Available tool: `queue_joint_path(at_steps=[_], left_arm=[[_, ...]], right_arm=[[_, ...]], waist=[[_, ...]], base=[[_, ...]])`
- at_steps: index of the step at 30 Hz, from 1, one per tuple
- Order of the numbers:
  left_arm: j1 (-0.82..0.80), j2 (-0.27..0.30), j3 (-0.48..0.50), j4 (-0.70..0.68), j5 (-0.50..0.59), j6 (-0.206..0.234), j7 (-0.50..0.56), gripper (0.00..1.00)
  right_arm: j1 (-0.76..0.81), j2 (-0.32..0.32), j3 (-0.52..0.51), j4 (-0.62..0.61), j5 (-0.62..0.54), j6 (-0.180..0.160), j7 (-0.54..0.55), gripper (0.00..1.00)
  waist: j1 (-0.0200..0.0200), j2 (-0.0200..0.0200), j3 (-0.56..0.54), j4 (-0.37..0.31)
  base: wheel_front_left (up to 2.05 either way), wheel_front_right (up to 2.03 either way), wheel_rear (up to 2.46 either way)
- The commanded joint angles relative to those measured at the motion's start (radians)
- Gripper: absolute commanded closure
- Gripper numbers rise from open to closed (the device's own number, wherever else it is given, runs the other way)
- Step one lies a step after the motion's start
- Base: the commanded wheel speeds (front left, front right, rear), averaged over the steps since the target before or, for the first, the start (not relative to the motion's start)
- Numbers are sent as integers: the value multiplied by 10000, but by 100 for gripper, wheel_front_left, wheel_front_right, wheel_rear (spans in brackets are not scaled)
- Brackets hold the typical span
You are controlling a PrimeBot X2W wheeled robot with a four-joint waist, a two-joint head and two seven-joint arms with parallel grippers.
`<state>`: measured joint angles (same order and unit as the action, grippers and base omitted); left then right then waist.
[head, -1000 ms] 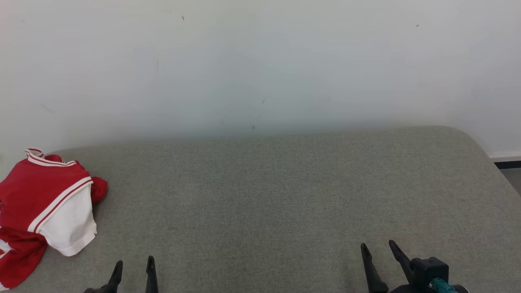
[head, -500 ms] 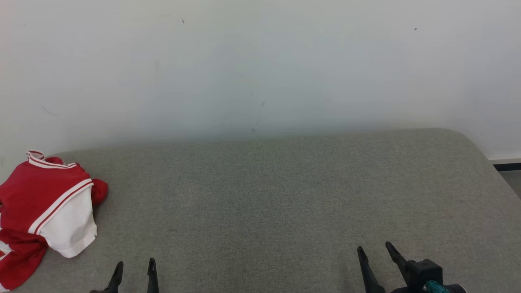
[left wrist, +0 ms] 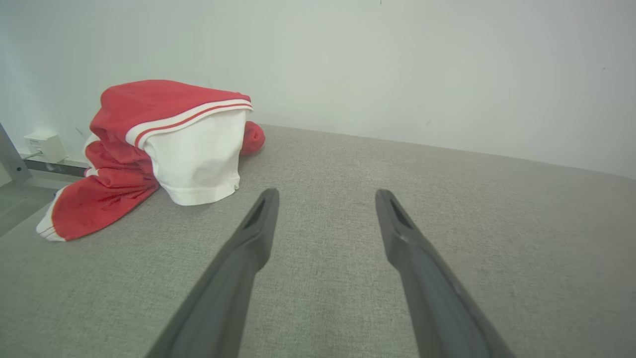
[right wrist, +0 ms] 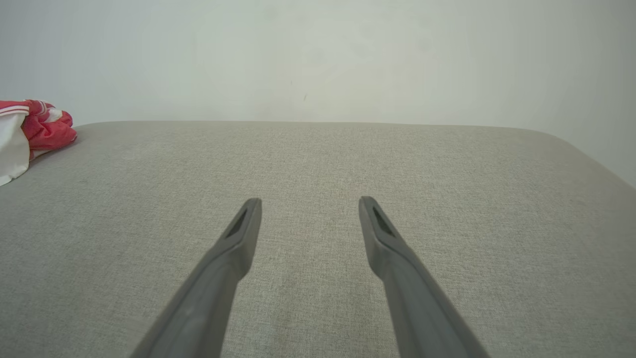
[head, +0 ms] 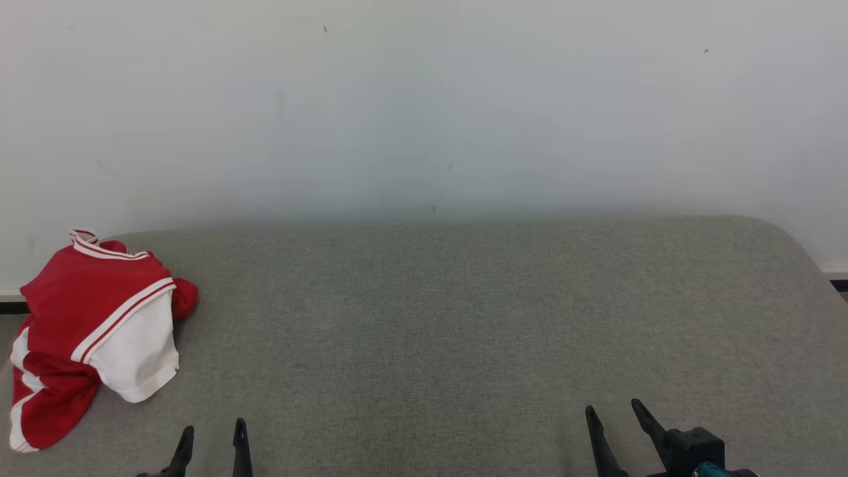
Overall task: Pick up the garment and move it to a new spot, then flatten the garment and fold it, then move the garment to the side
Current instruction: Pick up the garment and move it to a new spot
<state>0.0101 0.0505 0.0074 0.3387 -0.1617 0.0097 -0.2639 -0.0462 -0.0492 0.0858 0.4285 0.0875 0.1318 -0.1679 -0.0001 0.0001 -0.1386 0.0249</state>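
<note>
The red and white garment point(head: 99, 331) lies bunched up at the left edge of the head view, up and left of the left gripper point(head: 213, 429) (wide open, holding nothing). The right gripper point(head: 613, 408), open and empty too, sits well away at lower right.

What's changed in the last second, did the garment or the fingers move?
Nothing was moved, gripped or released. The head camera turned slightly left, sliding the whole picture right. The red-and-white garment lies crumpled in the same spot, left end of the grey cushion; left gripper and right gripper stay open and empty.
</note>
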Motion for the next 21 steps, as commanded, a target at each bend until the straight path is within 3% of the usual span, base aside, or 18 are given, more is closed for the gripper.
queue_joint_path(at_steps=[1,5,21], left_arm=[[160,-1,57,-62,39,27,-12,0],[210,4,149,-91,120,23,-10,0],[433,294,549,-226,371,-28,-10,0]], right_arm=[[94,-23,11,-33,92,-21,-62,0],[142,-20,72,-22,146,-21,-96,0],[162,-20,433,443,735,-21,-507,0]], waist=[[1,-1,24,378],[1,-1,15,778],[1,-1,-219,3435]], base=[[0,0,0],[0,0,0],[0,0,0]])
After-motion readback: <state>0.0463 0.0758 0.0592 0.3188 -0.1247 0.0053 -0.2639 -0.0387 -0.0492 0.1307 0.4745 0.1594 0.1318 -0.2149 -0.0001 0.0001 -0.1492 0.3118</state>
